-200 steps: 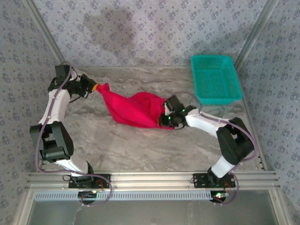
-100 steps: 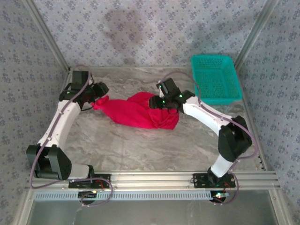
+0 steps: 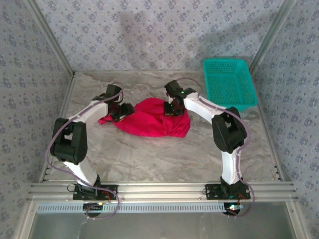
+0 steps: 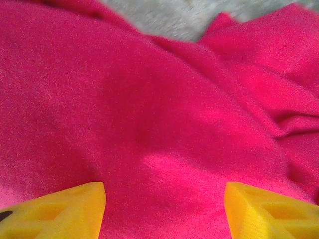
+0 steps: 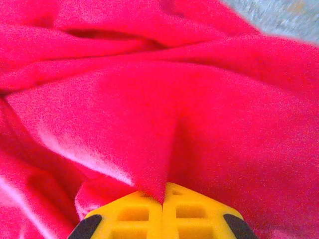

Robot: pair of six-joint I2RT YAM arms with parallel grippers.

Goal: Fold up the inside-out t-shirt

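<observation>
The inside-out t-shirt (image 3: pixel 149 122) is a bright red bunched heap in the middle of the table. My left gripper (image 3: pixel 121 112) hovers over its left end. In the left wrist view that gripper (image 4: pixel 164 209) is open, its yellow fingertips (image 4: pixel 65 209) wide apart over smooth red t-shirt (image 4: pixel 164 114) cloth. My right gripper (image 3: pixel 173 108) sits at the top right of the heap. In the right wrist view this gripper (image 5: pixel 163 201) is shut, pinching a raised ridge of the t-shirt (image 5: pixel 164 129) between its yellow fingertips (image 5: pixel 127 214).
A teal mesh basket (image 3: pixel 229 83) stands at the back right corner. Bare marble table (image 3: pixel 149 159) lies in front of the shirt, with patterned walls on three sides and a metal rail along the near edge.
The left gripper let go of the shirt's left end, opened and moved right onto the cloth. The right gripper moved back to the heap's top and closed on a fold. The shirt lies more bunched.
</observation>
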